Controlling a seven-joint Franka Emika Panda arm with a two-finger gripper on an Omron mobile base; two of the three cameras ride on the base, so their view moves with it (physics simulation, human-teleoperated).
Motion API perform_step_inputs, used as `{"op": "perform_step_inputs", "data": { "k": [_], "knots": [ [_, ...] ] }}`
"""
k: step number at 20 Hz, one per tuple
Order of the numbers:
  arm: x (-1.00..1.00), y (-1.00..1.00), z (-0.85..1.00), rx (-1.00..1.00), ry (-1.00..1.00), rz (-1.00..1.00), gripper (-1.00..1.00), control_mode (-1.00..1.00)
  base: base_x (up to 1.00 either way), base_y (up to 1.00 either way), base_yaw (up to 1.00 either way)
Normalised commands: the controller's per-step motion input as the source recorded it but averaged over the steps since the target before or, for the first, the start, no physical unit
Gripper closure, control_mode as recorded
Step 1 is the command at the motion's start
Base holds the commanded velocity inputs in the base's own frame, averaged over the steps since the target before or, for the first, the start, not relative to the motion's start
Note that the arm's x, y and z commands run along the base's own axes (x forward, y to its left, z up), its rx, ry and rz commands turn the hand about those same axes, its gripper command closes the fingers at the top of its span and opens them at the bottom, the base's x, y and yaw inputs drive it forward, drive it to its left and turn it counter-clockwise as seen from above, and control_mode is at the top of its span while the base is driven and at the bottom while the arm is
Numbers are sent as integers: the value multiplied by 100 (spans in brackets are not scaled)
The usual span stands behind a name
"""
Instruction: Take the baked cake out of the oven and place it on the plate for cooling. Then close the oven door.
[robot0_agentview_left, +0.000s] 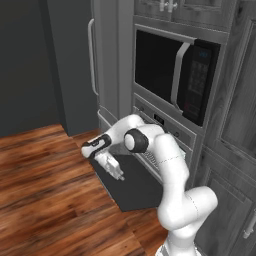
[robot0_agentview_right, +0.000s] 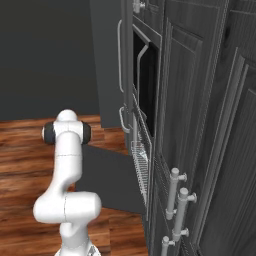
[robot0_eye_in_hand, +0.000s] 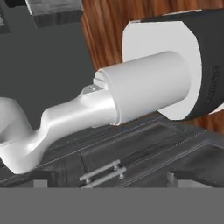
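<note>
**Oven door down, jaws wide and empty**

In the left base view, wood floor (robot0_agentview_left: 45, 175) lay at left, then a tall grey fridge (robot0_agentview_left: 107, 60) with a vertical handle. The gripper (robot0_agentview_left: 116, 171) hung just above the door (robot0_agentview_left: 135, 185), which lay flat and open over the floor; jaws spread wide, gripping nothing. Behind the arm sat the oven (robot0_agentview_left: 170, 135), its control strip showing, under the black microwave (robot0_agentview_left: 172, 70). Cabinets (robot0_agentview_left: 235, 125) stood at right. In the right base view, the door (robot0_agentview_right: 107, 180) again lay flat, and a wire rack (robot0_agentview_right: 141, 165) showed at the oven mouth. Cake and plate could not be made out.
</note>
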Motion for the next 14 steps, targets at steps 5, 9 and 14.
{"op": "perform_step_inputs", "data": {
  "k": [5,9,14],
  "knots": [
    [-73,100,-52,0,-6,-15,-100,-100,0,0,0],
    [-23,100,-51,-5,-24,-25,-100,-100,0,0,0],
    [20,90,-91,-28,-30,-31,-100,-100,0,0,0]
  ]
}}
